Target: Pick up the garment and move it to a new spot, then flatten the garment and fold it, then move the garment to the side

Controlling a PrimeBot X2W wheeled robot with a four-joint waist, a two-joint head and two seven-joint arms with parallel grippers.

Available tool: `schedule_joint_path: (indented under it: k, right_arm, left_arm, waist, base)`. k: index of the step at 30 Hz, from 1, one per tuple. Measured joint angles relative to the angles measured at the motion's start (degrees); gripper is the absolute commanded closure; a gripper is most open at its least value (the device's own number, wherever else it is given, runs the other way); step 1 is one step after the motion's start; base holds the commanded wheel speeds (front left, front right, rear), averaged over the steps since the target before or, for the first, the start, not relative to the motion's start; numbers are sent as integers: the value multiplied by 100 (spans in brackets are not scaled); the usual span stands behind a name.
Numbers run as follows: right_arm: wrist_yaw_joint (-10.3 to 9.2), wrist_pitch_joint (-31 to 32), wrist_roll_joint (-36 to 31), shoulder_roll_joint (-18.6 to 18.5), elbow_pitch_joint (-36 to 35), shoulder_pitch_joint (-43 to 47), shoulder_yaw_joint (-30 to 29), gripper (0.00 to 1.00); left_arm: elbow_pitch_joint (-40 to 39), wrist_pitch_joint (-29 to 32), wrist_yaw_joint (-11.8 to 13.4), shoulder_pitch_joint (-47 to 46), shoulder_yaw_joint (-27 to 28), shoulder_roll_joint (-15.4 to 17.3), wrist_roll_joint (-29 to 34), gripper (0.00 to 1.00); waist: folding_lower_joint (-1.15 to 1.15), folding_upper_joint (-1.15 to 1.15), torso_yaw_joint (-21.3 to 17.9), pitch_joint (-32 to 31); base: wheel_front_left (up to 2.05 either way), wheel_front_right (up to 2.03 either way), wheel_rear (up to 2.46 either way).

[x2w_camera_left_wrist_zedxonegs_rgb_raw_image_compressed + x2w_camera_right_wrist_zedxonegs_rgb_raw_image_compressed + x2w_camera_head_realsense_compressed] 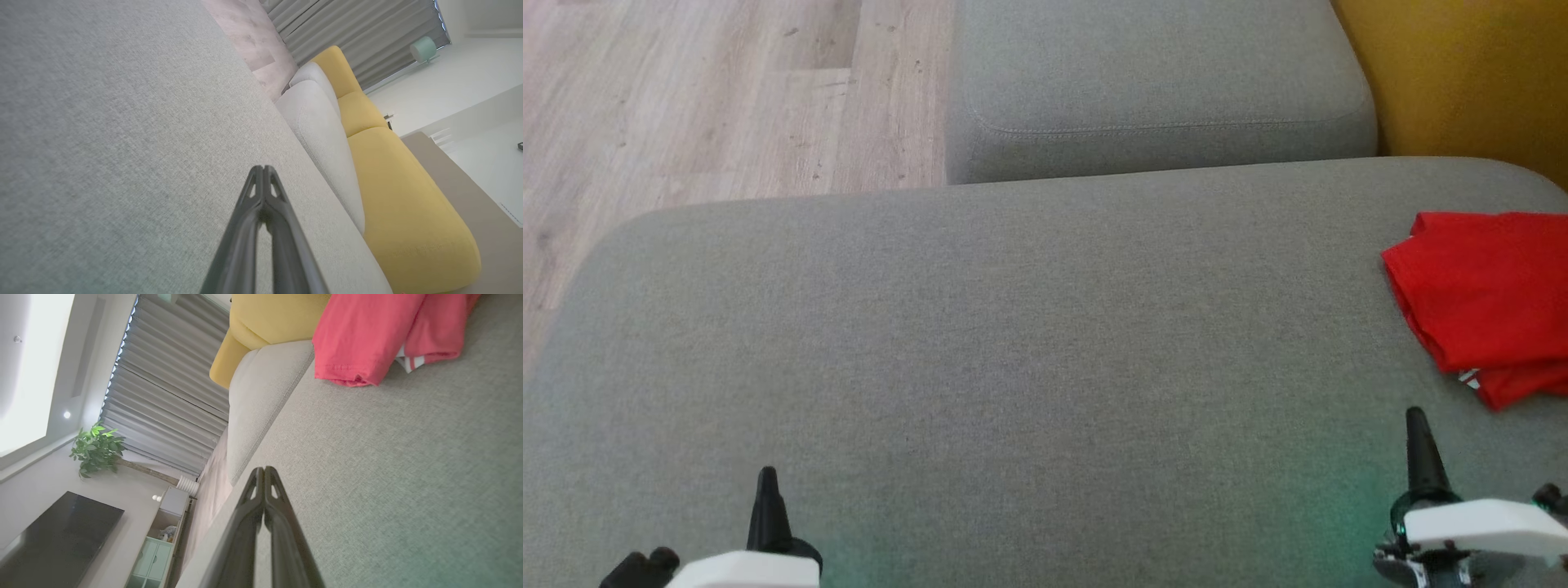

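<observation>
The folded red garment (1486, 294) lies on the grey cushion (1013, 343) at 3 o'clock in the head view, near the right gripper (1414, 415) at 5 o'clock and well apart from the left gripper (766, 475) at 7 o'clock. Each wrist view shows its own jaws pressed together, empty. The right wrist view adds a potted plant (97, 449) and a dark screen (53, 539); the left wrist view shows the length of the yellow sofa (400, 196)

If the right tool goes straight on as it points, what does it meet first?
Likely free along the grey seat: the right tool points just beside the red garment, though depth is unclear.
</observation>
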Motion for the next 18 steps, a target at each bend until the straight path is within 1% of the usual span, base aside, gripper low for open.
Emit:
schedule_joint_path:
  k: [10, 14, 18]
  right_arm:
    - [0, 149, 650, 10, 3, -187, -92, 100]
    - [0, 245, 981, 15, 5, -213, -152, 100]
    - [0, 300, 1247, 18, 10, -337, -201, 100]
  left_arm:
    - [23, 189, -101, -188, 154, 0, -670, 100]
    - [38, 253, -194, -256, 221, -1, -1002, 100]
    - [41, 342, -209, -330, 315, -1, -1269, 100]
  waist:
    - [-1, 0, -19, 76]
    - [-1, 0, -29, 113]
    - [-1, 0, -37, 144]
  base:
    - [0, 0, 0]
    - [0, 0, 0]
    - [0, 0, 0]
